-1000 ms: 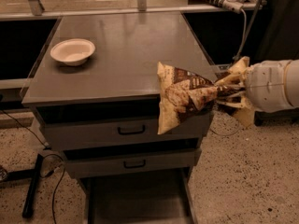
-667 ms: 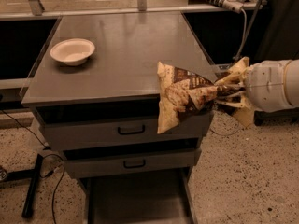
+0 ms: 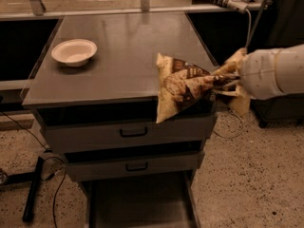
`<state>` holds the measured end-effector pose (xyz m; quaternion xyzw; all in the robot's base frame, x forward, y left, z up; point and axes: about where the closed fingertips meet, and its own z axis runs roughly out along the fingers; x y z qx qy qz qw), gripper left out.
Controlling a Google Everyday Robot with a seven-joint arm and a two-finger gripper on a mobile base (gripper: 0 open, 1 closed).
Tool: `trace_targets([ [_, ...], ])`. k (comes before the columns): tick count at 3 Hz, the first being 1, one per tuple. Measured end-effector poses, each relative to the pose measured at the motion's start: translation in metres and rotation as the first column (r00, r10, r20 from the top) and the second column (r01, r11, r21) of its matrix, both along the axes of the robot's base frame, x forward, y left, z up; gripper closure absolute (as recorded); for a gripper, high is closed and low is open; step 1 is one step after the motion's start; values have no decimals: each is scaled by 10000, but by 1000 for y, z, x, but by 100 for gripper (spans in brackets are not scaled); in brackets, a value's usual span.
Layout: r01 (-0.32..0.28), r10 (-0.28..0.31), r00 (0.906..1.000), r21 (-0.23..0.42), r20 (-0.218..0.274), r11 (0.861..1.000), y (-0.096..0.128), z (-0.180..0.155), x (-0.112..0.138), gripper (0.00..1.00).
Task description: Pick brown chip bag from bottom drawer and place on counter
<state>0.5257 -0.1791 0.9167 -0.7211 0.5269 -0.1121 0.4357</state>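
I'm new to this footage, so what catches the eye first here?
The brown chip bag, pinched in the gripper at the right, hangs at the front right corner of the counter. A white bowl sits on its left side, and the bottom drawer stands pulled out below.

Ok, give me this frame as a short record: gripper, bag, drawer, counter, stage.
gripper: right of the counter, shut on the bag's right end
brown chip bag: held up at the counter's front right corner, lower tip hanging in front of the top drawer
bottom drawer: pulled out, bag not in it
counter: white bowl at back left
stage: bag lifted out, not yet released on counter
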Motion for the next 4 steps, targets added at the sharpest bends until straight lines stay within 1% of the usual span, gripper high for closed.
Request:
trace_targets([
  [1, -244, 244, 9996, 56, -150, 9997, 9, 1, 49, 100],
  [2, -608, 626, 9970, 401, -460, 9973, 20, 0, 98, 100],
  [3, -9, 81, 9961, 811, -880, 9967, 23, -7, 141, 100],
  [4, 943, -664, 9834, 1630, -1686, 9821, 36, -24, 176, 100],
])
